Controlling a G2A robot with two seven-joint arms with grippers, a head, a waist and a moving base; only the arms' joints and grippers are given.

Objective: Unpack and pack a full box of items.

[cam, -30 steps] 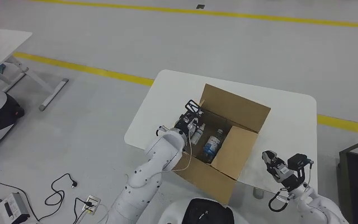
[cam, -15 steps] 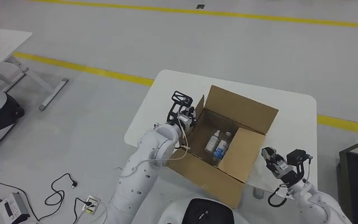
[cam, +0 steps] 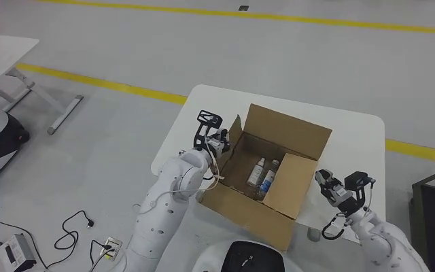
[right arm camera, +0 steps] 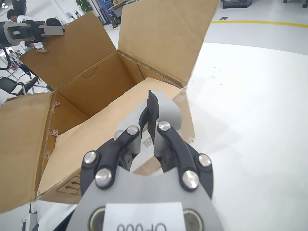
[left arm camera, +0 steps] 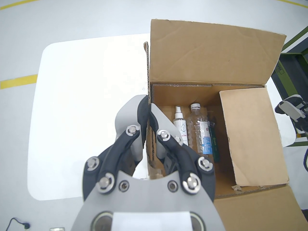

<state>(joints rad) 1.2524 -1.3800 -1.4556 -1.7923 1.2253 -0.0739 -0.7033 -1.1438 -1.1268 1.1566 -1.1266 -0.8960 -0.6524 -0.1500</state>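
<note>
Now, from the left: the left gripper [left arm camera: 147,106] is clamped on the left flap [left arm camera: 147,73] of the box [cam: 289,132], one finger outside the card and one inside. It holds that flap near upright above the white table [cam: 197,109].

On the box floor just right of the flap lies a spray bottle [left arm camera: 180,123], then a clear water bottle [left arm camera: 199,131] close beside it. After that comes a dark slim item [left arm camera: 214,143] we cannot identify. Both bottles lie flat, long axes parallel to the held flap, caps toward the far wall.

The right flap [cam: 289,183] leans in over part of the floor. The right gripper [cam: 321,180] hangs outside it with its fingers pressed together. It looks empty, though the card behind it makes this hard to confirm.

Judgement: the left arm is nearer the bottles but is occupied. A pick must come from above, with the jaws set across a bottle's width. The right arm would first have to clear its flap.
</note>
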